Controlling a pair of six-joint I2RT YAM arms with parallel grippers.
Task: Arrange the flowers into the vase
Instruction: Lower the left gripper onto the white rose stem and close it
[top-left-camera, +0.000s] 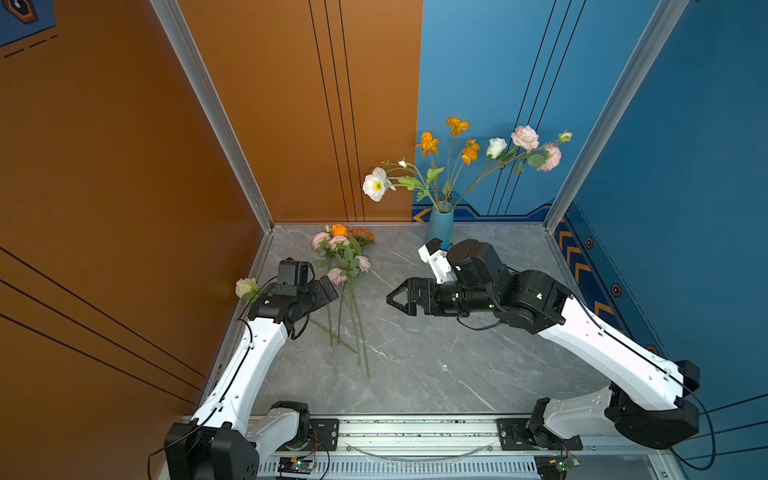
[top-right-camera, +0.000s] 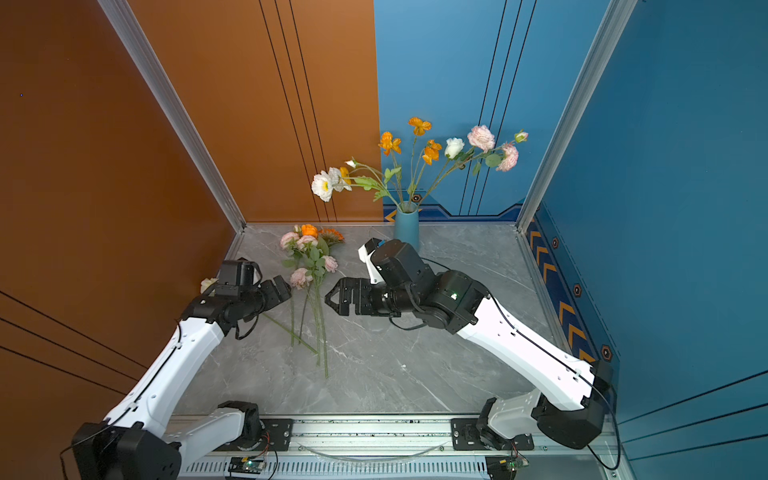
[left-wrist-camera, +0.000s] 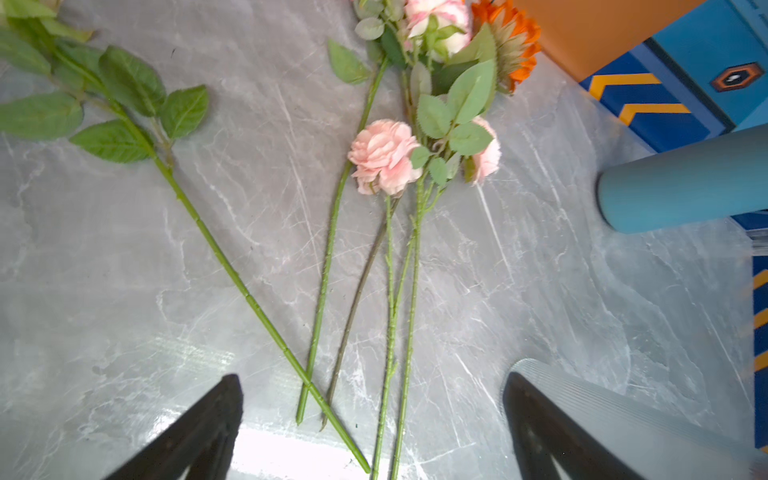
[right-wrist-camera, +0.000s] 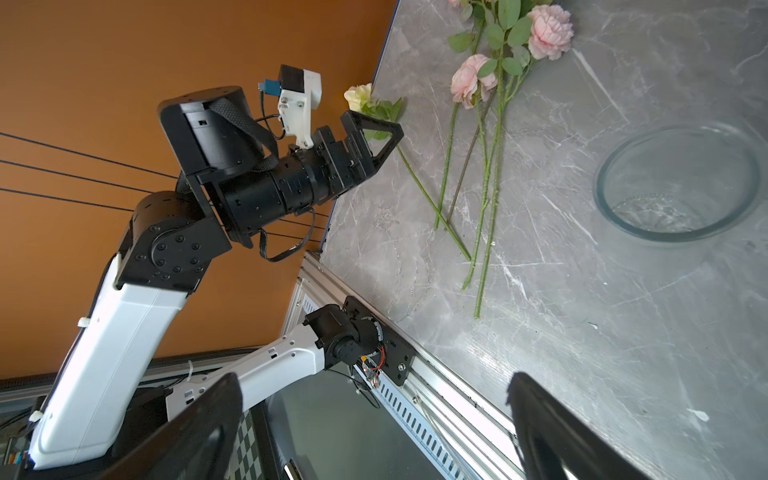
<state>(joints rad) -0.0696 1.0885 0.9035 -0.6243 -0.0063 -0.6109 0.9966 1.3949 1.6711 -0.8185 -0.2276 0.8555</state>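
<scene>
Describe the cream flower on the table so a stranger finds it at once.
Find the orange wall, then the table edge along it. The cream flower has its bloom at that edge, beside the left arm. Unlike the bunch, its bloom lies apart, its stem slanting across theirs.

The vase (top-left-camera: 439, 222): teal, slim, upright, at the back of the desk (top-left-camera: 436, 353), upper middle in both top views. The standing flowers (top-left-camera: 470, 153) in it: I count orange, white and pink blooms, stems fanning apart. The loose flowers (top-left-camera: 348, 255): pink and orange blooms, lying flat, stems nearly parallel, left of centre. The cream flower (top-left-camera: 246, 286): at the desk's left edge, its stem crossing theirs.
</scene>
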